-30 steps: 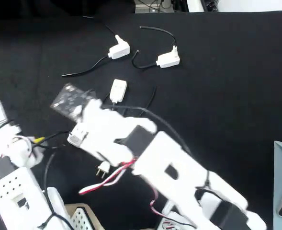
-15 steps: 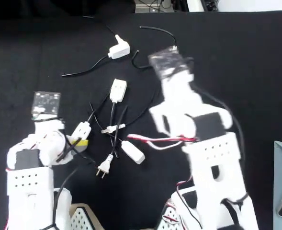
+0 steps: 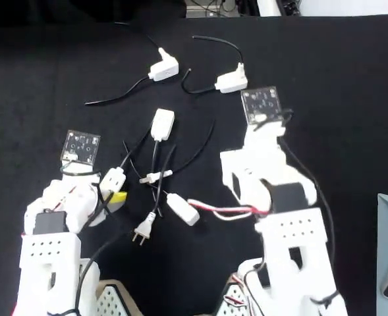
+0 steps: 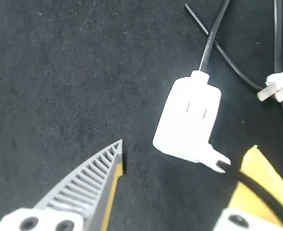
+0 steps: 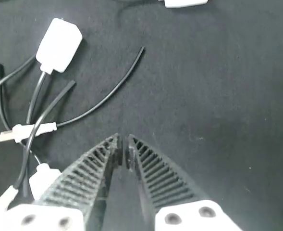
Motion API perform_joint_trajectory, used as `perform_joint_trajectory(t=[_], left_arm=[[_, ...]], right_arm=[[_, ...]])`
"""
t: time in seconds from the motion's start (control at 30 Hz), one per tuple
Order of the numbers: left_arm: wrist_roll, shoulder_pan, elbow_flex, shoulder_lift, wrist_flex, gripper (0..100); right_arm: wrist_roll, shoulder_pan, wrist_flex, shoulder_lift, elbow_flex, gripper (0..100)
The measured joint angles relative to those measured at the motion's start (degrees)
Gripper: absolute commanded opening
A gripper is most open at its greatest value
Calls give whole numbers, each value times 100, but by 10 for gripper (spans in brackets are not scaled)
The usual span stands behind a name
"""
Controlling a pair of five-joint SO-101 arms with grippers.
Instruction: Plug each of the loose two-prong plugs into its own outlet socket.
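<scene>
The left gripper [image 4: 185, 147] is held spread wide above the black table [image 4: 59, 72]. A white outlet socket [image 4: 189, 118] with two slots lies flat between its fingers and is not gripped. The right gripper [image 5: 123, 141] is held over bare cloth with its fingers pressed almost together and nothing pinched. A second outlet socket [image 3: 162, 123] is seen farther back, between the two arms. A small white plug [image 3: 155, 176] lies across the black cords near the middle, with a white block [image 3: 182, 209] on a cord just beside it. A two-prong plug [image 3: 142, 232] is found near the front edge. An angled white plug [image 3: 164, 68] and a second angled plug [image 3: 232, 81] are left at the far side, each plugged into its own socket.
</scene>
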Motion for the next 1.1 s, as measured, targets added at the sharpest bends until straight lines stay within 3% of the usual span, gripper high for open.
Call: perform_joint_trajectory(t=[0.5, 0.87, 1.1], left_arm=[[-26, 0, 316, 114, -545, 323], [-26, 0, -1081, 3042, -554, 315], [132, 0, -1881, 4079, -563, 131]], right_arm=[[0, -273, -97, -1213, 695, 12], [-9, -334, -97, -1213, 695, 12], [-9, -325, -97, -1213, 695, 12]])
